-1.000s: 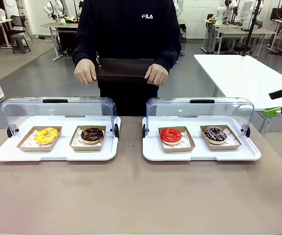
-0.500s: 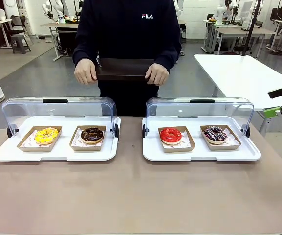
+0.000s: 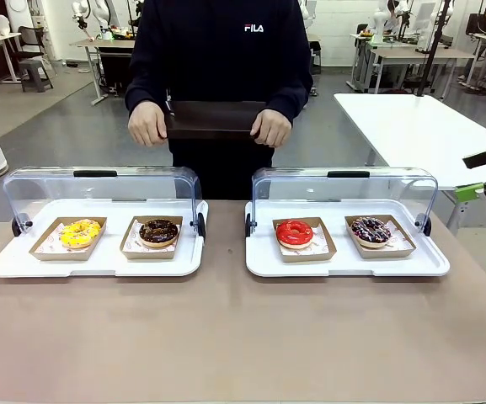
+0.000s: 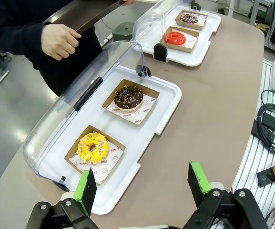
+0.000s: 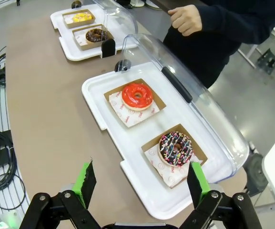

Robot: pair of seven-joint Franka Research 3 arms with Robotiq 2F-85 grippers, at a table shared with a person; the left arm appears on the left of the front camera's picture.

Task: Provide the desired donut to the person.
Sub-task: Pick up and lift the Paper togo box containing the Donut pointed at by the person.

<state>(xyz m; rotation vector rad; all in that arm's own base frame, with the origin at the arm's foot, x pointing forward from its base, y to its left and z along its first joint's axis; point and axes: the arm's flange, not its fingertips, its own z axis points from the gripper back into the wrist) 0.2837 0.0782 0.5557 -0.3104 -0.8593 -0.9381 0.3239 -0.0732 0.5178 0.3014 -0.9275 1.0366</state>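
My left pincer (image 4: pixel 142 183) hangs released, looking down on the yellow donut (image 4: pixel 93 148) and the chocolate donut (image 4: pixel 128 96). My right pincer (image 5: pixel 141 183) is also released, above the red donut (image 5: pixel 137 95) and the sprinkled donut (image 5: pixel 175 149). Each sits in a cardboard boat (image 5: pixel 158 101) on a white tray (image 5: pixel 96 90). The person (image 3: pixel 221 59) holds a dark tray (image 3: pixel 213 119) beyond the surface (image 3: pixel 226 337); I cannot tell which donut they want. I judge the donuts light, soft and sticky-iced, so I'd pinch the boat's stiff wall.
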